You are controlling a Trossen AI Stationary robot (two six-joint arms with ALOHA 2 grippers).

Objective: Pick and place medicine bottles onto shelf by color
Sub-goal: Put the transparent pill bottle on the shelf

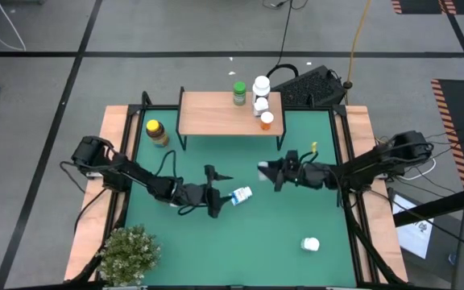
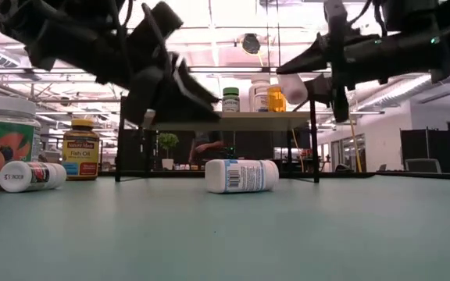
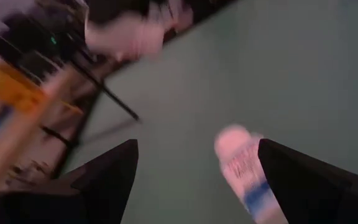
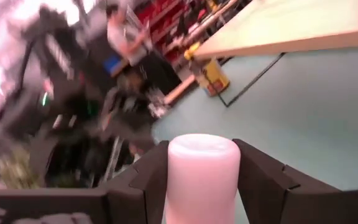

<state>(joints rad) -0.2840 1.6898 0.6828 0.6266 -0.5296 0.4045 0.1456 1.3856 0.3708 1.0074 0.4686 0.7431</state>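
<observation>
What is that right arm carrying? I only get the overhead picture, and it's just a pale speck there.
Observer: Its wrist camera shows the right gripper shut on a white bottle.
Operator: And the bottle by the left arm?
Observer: The blue-white bottle lies on its side; the left gripper hovers open over it, not touching.
Operator: What's in the amber bottle?
Observer: From table height, the amber bottle has a label reading Fish Oil.

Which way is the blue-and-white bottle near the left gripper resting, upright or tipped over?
Tipped over. The blue-and-white bottle lies on its side on the green mat in the low view, just ahead of the open left gripper.
</observation>
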